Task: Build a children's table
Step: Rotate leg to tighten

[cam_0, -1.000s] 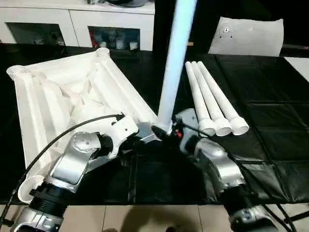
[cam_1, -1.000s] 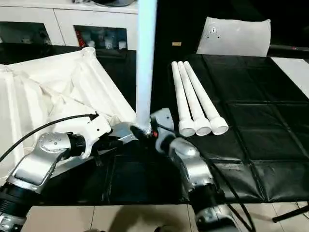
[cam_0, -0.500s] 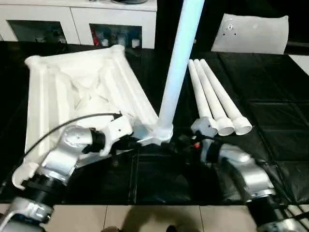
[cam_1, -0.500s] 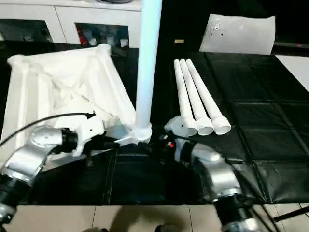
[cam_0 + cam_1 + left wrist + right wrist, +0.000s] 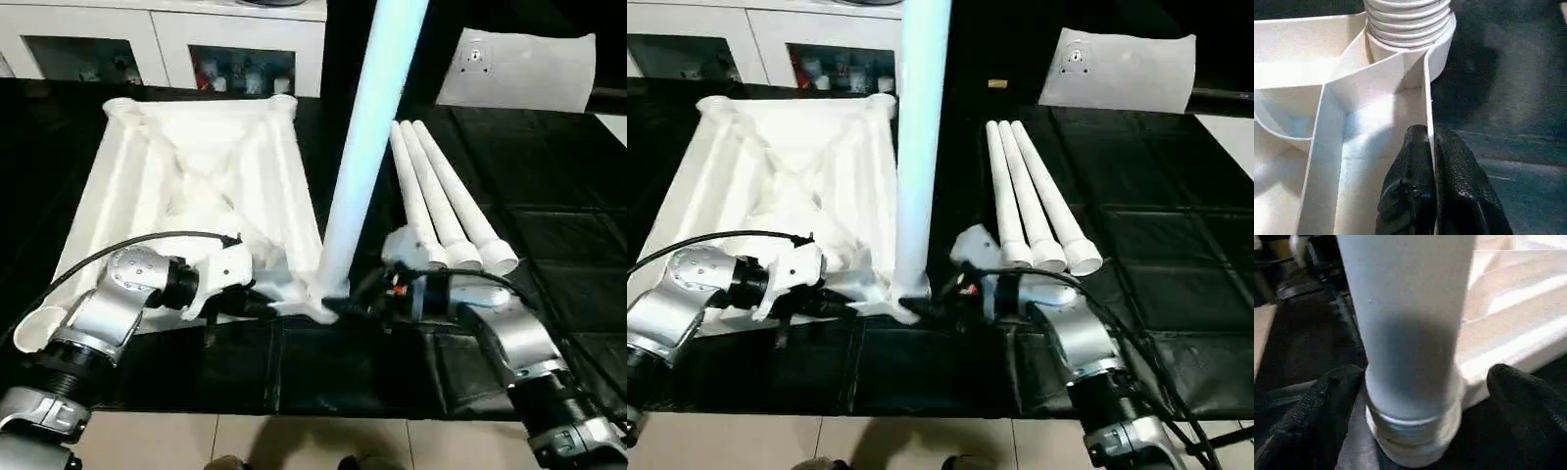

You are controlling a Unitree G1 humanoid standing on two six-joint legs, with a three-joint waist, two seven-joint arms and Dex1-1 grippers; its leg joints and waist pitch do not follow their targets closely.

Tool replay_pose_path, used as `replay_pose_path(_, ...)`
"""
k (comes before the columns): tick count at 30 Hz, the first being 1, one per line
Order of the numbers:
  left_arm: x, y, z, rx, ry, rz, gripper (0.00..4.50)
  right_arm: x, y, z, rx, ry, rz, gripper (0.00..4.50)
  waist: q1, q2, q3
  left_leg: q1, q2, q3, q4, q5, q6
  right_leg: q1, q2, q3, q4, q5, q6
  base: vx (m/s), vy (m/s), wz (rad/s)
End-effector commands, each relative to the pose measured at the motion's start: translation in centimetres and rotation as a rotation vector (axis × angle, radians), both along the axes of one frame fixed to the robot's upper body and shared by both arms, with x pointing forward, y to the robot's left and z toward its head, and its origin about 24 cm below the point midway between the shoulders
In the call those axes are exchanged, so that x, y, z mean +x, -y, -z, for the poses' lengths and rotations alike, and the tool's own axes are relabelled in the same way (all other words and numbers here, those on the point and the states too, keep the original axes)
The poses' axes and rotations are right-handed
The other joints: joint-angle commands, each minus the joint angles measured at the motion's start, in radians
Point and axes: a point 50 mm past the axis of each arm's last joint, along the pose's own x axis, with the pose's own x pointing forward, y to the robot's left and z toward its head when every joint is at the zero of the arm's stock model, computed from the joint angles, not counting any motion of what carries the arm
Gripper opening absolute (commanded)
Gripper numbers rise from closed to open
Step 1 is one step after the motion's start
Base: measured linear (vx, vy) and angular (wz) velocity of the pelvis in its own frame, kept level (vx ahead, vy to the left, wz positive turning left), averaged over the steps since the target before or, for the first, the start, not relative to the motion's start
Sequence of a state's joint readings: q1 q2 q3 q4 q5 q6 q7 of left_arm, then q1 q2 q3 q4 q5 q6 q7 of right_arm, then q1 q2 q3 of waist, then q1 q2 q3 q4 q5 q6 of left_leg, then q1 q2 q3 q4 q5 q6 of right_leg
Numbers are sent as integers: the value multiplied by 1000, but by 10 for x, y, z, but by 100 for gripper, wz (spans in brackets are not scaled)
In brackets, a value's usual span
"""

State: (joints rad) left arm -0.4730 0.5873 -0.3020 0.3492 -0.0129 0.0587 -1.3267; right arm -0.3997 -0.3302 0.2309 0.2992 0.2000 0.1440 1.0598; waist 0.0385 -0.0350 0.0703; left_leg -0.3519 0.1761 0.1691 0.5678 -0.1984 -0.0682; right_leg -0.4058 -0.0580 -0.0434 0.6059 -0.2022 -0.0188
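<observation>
— Where is the leg against your fingers?
— My right gripper gapes around the upright smooth white tubular leg, without contact; its long axis points straight up from the corner socket.
— And your left?
— My left gripper pinches the rim of the white ribbed plastic tabletop, lying upside-down.

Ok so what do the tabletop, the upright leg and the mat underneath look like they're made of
Tabletop: looks like moulded white plastic, matte, judging by its thin ribs and one-piece rim. Upright leg: apparently the same white plastic, smooth with a slight sheen, with moulded thread ridges at its base. Mat: black, faintly glossy with creases and square seams, probably vinyl or coated fabric; the look leaves that open.
</observation>
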Motion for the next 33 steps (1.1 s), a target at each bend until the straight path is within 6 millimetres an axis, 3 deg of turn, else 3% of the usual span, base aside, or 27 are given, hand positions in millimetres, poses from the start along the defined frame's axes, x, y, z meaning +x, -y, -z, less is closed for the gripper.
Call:
replay_pose_path(1, -8, 9, 8, 50, -52, 116, 0, 2, 0, -2, -22, -5, -45, 415, -3, 7, -54, 4, 53, -4, -55, -85, 84, 57, -76, 52, -54, -17, -275, 0, 0, 0)
replay_pose_path(7, -7, 13, 8, 52, -53, 142, 0, 3, -2, 1, -43, -50, -95, 362, -2, 3, -50, 2, 53, -4, -55, -109, 74, 58, -78, 52, -57, -63, -269, 0, 0, 0)
replay_pose_path(16, -7, 14, 8, 52, -62, 162, 0, 5, -4, 1, -39, -72, -140, 289, -1, 1, -51, 2, 53, -4, -51, -85, 80, 59, -77, 52, -51, -26, -279, 0, 0, 0)
replay_pose_path(23, -7, 11, 9, 47, -69, 135, 0, 2, -6, 3, -35, -100, -163, 278, 0, 3, -52, 3, 53, -4, -51, -84, 80, 60, -76, 50, -50, -20, -283, 0, 0, 0)
replay_pose_path(27, -8, 8, 10, 1, -65, 21, 0, -3, -11, 10, 3, -156, -136, 278, 0, 4, -52, 2, 55, -4, -52, -82, 79, 60, -77, 50, -49, -3, -291, 0, 0, 0)
replay_pose_path(29, -7, 9, 12, -30, -47, -77, 0, -5, -18, 16, 39, -175, -53, 278, -1, 3, -50, 3, 53, -5, -53, -99, 76, 59, -76, 50, -54, -42, -283, 0, 0, 0)
replay_pose_path(31, -7, 10, 12, -49, -40, -125, 0, -5, -22, 19, 58, -182, -11, 278, -6, 3, -44, 1, 57, -7, -59, -138, 53, 56, -81, 51, -62, -127, -269, 0, 0, 0)
replay_pose_path(33, -6, 18, 14, -93, -27, -252, 0, -1, -37, 28, 86, -184, 152, 278, -11, -2, -38, 0, 53, -11, -65, -194, 24, 54, -81, 51, -77, -290, -222, -30, -1, -3)
